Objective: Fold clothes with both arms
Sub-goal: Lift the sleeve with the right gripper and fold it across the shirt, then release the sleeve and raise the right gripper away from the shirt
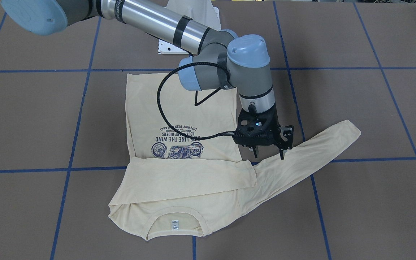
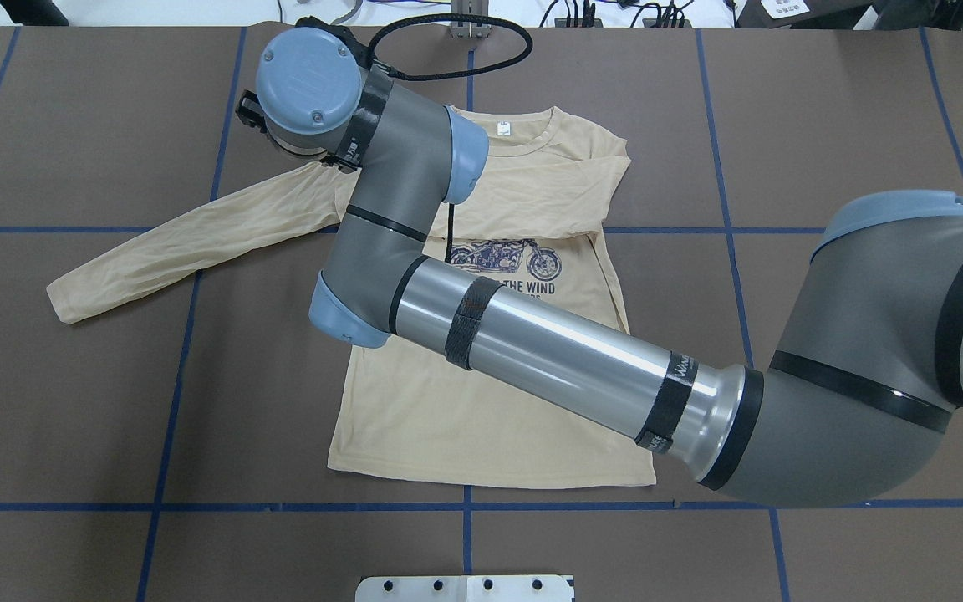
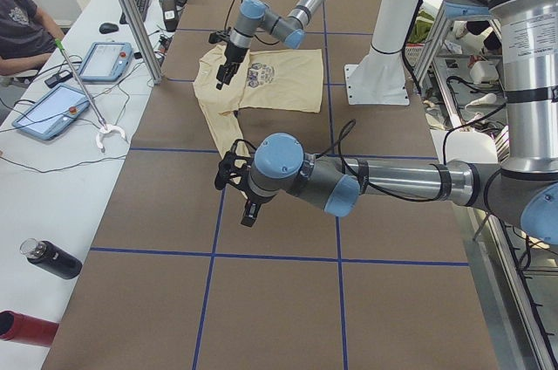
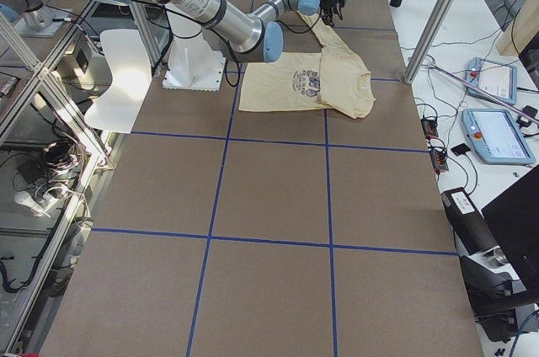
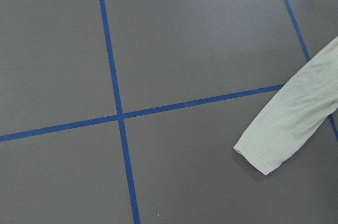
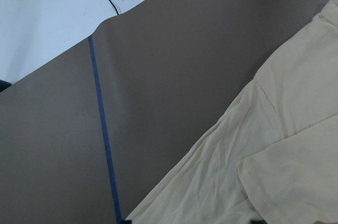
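Front-facing view: the pale cream-yellow long-sleeved T-shirt (image 1: 143,108) lay print-up on the brown, blue-taped table (image 1: 356,108). One sleeve was folded across its chest and the other stretched sideways. The black two-finger right gripper (image 1: 268,156) stood empty, fingers apart, over the stretched sleeve's root.

Overhead: the grey-and-silver right arm (image 2: 557,343) crossed the shirt.

Left side view: the left gripper (image 3: 235,180) hung near the cuff, and it was wide open.

Left wrist view: the cuff (image 5: 264,155) lay flat.
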Available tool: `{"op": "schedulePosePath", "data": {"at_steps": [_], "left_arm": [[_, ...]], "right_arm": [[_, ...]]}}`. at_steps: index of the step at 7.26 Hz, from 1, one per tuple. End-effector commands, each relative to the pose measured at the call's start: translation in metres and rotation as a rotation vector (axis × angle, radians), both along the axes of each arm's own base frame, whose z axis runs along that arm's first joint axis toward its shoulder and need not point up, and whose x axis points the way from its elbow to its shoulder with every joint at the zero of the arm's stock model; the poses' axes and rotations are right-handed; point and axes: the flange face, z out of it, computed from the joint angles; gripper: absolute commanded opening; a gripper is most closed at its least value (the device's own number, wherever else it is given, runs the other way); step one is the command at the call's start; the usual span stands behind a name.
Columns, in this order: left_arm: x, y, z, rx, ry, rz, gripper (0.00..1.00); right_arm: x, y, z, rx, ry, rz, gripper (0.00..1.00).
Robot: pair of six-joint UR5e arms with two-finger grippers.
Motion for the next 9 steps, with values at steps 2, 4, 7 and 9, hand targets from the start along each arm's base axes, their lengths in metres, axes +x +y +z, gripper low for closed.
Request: {"op": "schedulePosePath", "data": {"at_steps": [2, 4, 7, 9], "left_arm": [[0.077, -0.038, -0.007, -0.026, 0.019, -0.048, 1.0], [0.161, -0.065, -0.003, -0.069, -0.015, 0.008, 0.99], [0.23, -0.08, 0.042, -0.18, 0.043, 0.071, 0.88], [0.254, -0.078, 0.044, -0.184, 0.038, 0.112, 0.87]], "right_arm": [[0.113, 0.021, 0.083, -0.164, 0.024, -0.079, 1.0], [0.205, 0.029, 0.173, -0.215, 0.002, -0.108, 1.0], [0.336, 0.012, 0.293, -0.151, 0.073, -0.249, 1.0], [0.368, 0.016, 0.332, -0.134, 0.103, -0.276, 1.0]]}}
